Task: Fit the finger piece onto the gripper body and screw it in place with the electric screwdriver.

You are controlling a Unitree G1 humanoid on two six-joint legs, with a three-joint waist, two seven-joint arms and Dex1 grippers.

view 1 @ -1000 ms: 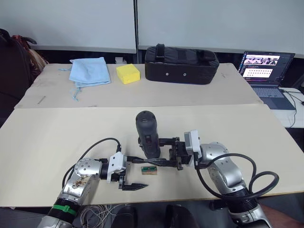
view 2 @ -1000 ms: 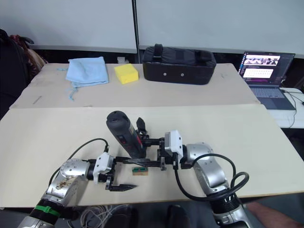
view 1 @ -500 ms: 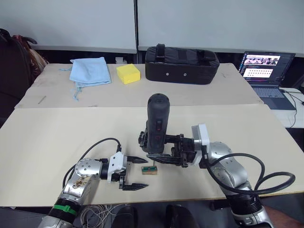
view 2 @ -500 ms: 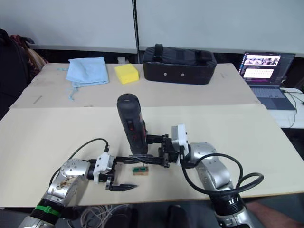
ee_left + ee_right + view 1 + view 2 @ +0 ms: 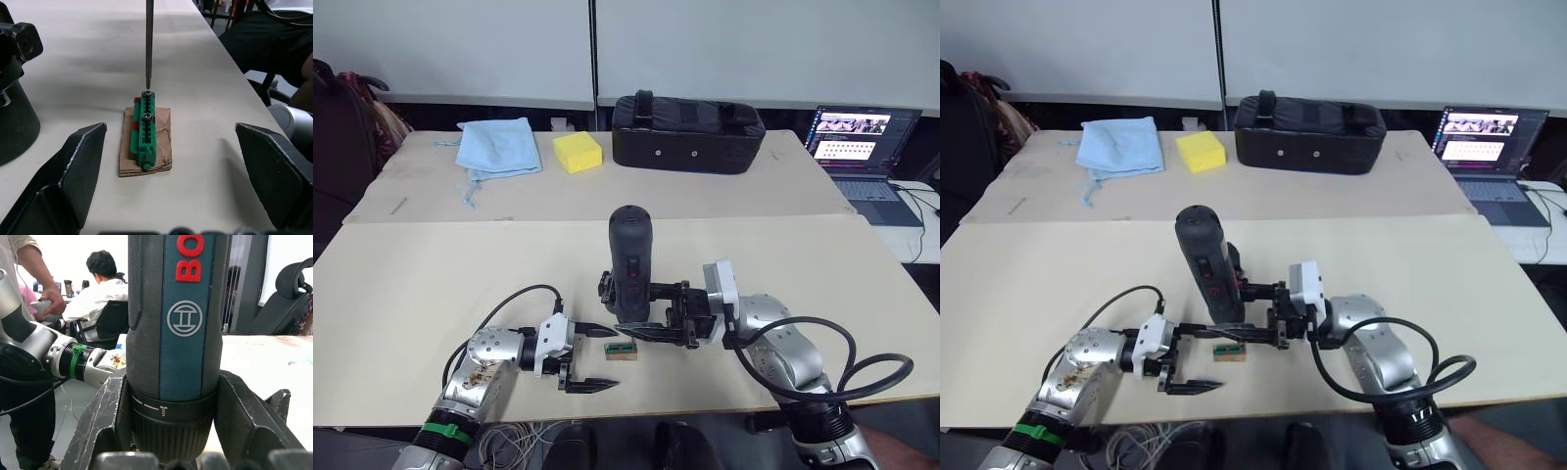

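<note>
Office counter (image 5: 431, 284): right gripper (image 5: 656, 315) clamps the electric screwdriver (image 5: 629, 262), now swung upright, its bit touching a screw in the green holder (image 5: 145, 128). Left gripper (image 5: 594, 357) open nearby; the right one likely picking up a screw.

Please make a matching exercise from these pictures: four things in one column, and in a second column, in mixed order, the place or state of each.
Things
1. dark cylindrical electric screwdriver with red lettering
2. small green plastic block
3. yellow square sponge
4. grey laptop

Places or states
A. between the light blue cloth and the long black bag
B. upright in the jaws of the right gripper
C. open, screen lit, far right
D. on a brown cardboard scrap, under the thin metal bit

Pairs: 1-B, 2-D, 3-A, 4-C
</note>
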